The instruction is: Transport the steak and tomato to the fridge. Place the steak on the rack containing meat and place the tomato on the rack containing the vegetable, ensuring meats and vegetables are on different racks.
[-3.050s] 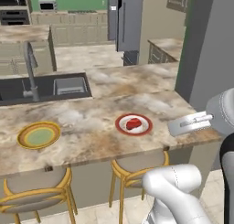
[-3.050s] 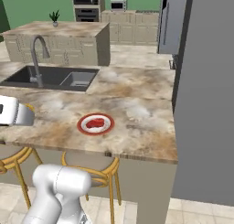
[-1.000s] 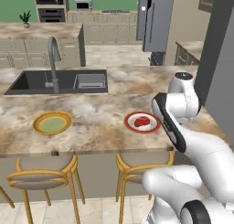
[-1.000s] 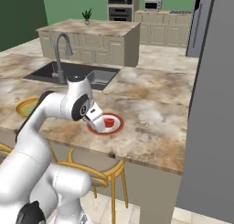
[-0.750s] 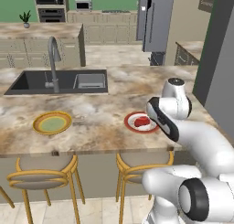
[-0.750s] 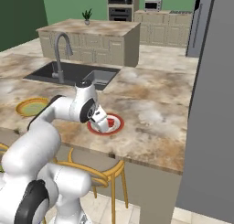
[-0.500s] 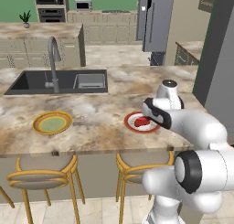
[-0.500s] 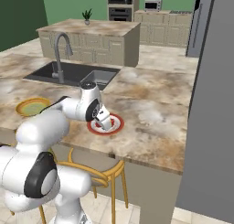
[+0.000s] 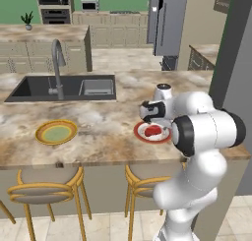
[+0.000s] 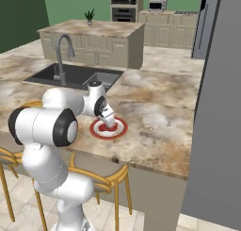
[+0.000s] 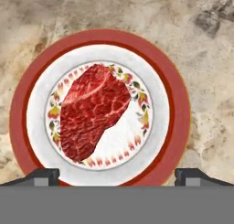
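Observation:
The steak (image 11: 93, 111) is a marbled red slab lying on a white plate with a red rim (image 11: 178, 104). It sits straight ahead of my gripper (image 11: 118, 176), whose jaws are open and wider than the steak, with nothing between them. From the left base the hand hangs just over the plate (image 9: 139, 132), with the gripper (image 9: 150, 121) above the steak (image 9: 152, 131). From the right base the gripper (image 10: 109, 121) covers the middle of the plate (image 10: 121, 127). The tomato is out of view. A tall steel fridge (image 9: 167, 18) stands at the back.
The plate rests on a marble counter (image 9: 98, 127) near its front edge. A yellow-green plate (image 9: 56, 132) lies to the left, with a sink (image 9: 64, 87) and faucet (image 9: 56, 63) behind it. Stools (image 9: 44, 191) stand under the counter. A tall grey panel (image 9: 236, 63) rises at the right.
The arm has folded forward and brought the hand down from beside the plate to just above the steak. The jaws have stayed open.

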Tool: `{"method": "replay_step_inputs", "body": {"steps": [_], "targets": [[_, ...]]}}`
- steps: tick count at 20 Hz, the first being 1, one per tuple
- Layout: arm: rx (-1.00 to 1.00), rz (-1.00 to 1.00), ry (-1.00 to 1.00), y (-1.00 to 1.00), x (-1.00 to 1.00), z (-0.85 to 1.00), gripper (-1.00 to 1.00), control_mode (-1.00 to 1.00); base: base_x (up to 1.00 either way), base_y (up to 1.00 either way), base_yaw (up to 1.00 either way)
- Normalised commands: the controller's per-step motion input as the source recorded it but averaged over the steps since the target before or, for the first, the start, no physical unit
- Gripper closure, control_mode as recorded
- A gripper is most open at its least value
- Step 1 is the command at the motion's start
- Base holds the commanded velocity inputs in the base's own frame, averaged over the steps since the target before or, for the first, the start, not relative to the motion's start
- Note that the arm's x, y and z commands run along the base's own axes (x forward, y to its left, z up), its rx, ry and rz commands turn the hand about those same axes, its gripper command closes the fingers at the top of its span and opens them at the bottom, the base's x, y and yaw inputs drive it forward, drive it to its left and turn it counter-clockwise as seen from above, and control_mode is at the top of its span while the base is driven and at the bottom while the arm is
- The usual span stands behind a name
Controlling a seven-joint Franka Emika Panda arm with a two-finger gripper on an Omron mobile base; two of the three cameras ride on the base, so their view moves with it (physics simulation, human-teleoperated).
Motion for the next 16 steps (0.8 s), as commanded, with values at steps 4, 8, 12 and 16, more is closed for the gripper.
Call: {"method": "replay_step_inputs", "body": {"steps": [4, 8, 12, 16], "targets": [[0.0, -0.06, 0.24, 0.05, 0.4, -0.32, -1.0, -1.0, 0.0, 0.0, 0.0], [0.0, -0.04, 0.22, 0.0, 0.25, -0.36, -1.0, -1.0, 0.0, 0.0, 0.0], [0.0, -0.03, 0.07, 0.0, 0.14, -0.24, -1.0, -1.0, 0.0, 0.0, 0.0], [0.0, -0.03, 0.03, 0.11, 0.18, -0.29, -1.0, -1.0, 0.0, 0.0, 0.0]]}}
